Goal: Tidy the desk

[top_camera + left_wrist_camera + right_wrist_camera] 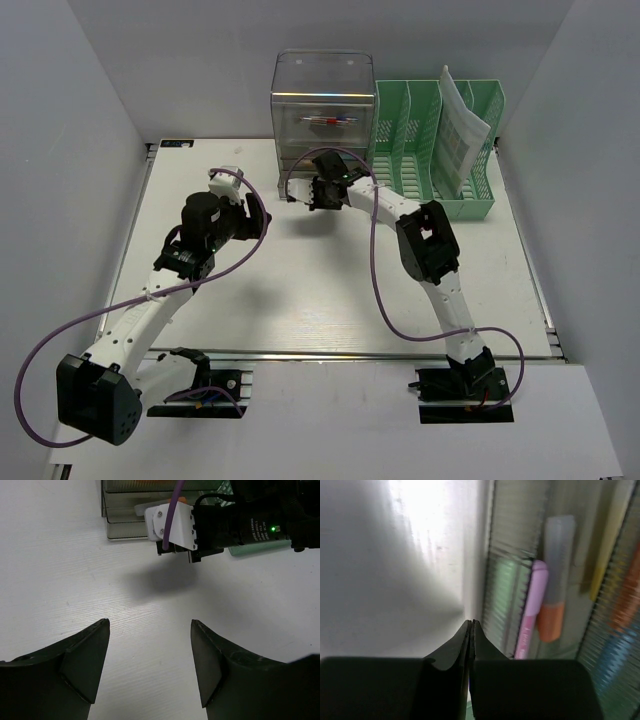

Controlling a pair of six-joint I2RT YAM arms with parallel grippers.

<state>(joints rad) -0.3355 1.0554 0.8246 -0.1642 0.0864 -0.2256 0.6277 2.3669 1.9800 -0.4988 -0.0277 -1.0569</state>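
While two white robot arms reach over it, the one large off-white rectangular desk (300,300) lies flat beneath them, its long axis running left to right along the metal front rail (350,355). At its far edge one clear plastic drawer unit (322,100) and one green slotted file rack (430,160) stand just beside each other. The left gripper (150,645) hangs over bare tabletop with fingers spread apart, holding nothing. The right gripper (471,622) has its fingertips pressed together, empty, close to the drawer unit's front.
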